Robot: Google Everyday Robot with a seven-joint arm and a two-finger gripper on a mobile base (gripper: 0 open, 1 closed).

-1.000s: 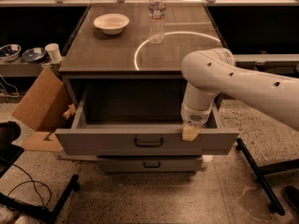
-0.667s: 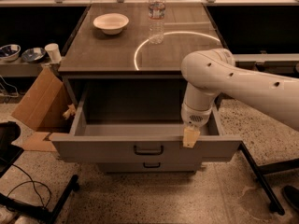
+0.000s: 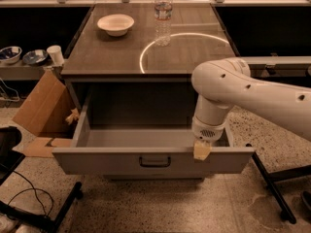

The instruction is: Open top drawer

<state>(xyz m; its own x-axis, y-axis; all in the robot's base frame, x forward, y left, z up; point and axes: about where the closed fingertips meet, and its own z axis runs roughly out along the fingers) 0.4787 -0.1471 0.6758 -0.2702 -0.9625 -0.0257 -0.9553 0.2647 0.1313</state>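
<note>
The top drawer [image 3: 102,162] is pulled far out of the cabinet, showing its deep grey, bare interior. Its flat grey front carries a small dark pull handle [image 3: 154,162] at the middle. My gripper [image 3: 202,149] hangs from the white arm [image 3: 252,93] at the upper edge of the drawer front, right of the handle. A tan fingertip [image 3: 202,151] rests on that edge. The two lower drawers are hidden beneath the open one.
On the cabinet top stand a white bowl [image 3: 115,24] and a plastic water bottle [image 3: 163,14]. A cardboard box [image 3: 41,108] lies on the floor to the left. A dark stand base [image 3: 34,212] sits front left, and a black leg [image 3: 272,186] to the right.
The drawer has slid further out towards the camera, with my gripper moving along at its front edge.
</note>
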